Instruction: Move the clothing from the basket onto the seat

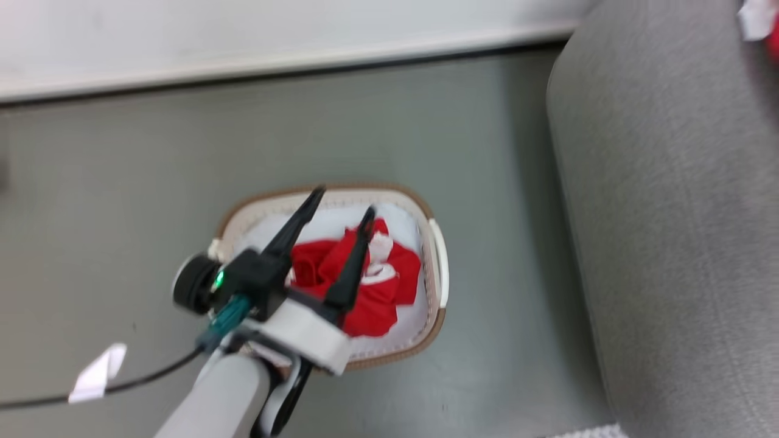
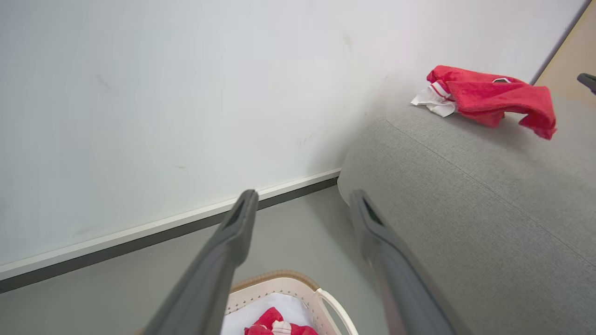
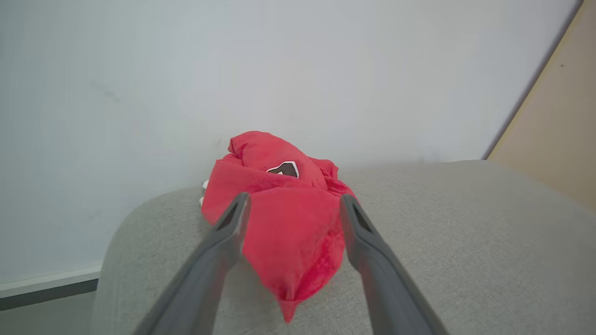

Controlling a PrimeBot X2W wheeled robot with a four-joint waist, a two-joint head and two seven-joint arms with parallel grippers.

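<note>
Left gripper (image 1: 342,204) spread wide over laundry basket (image 1: 439,261), seemingly clear of red garments (image 1: 365,292); next: descend, pinch, carry to sofa (image 1: 669,213).

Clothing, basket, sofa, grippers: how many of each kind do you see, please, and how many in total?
Basket: 1
Sofa: 1
Red clothing heaps: 2, one in the basket, one on the sofa
Grippers: 2, left gripper and right gripper, jaws open
Total: 6
</note>
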